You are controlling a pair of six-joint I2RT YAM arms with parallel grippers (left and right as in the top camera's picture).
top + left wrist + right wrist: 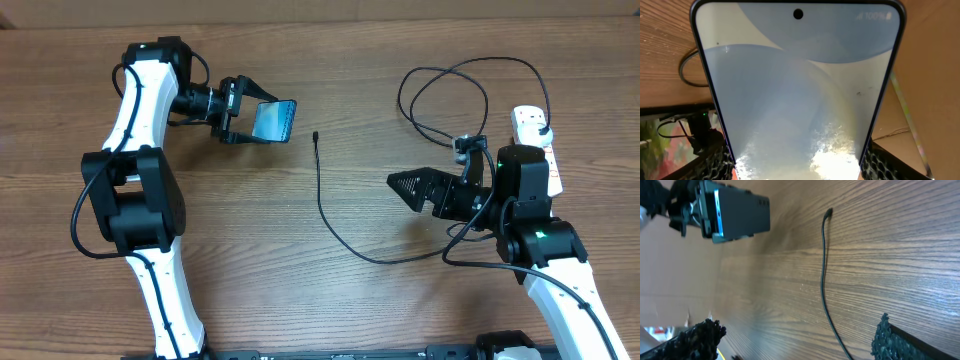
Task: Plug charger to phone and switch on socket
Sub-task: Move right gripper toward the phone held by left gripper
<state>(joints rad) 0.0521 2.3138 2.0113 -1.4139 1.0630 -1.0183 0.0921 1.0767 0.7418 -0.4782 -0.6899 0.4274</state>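
Note:
My left gripper (262, 122) is shut on the phone (273, 120) and holds it above the table at the upper left; its light-blue screen fills the left wrist view (797, 90). The phone also shows in the right wrist view (735, 217). The charger's thin black cable (322, 200) lies on the table, its connector tip (315, 135) just right of the phone, and loops back to the socket (535, 135) at the right. My right gripper (408, 187) is open and empty, right of the cable (824, 275).
The wooden table (300, 290) carries the cable loops (450, 90) at the upper right. The socket's near part lies behind my right arm (530, 215).

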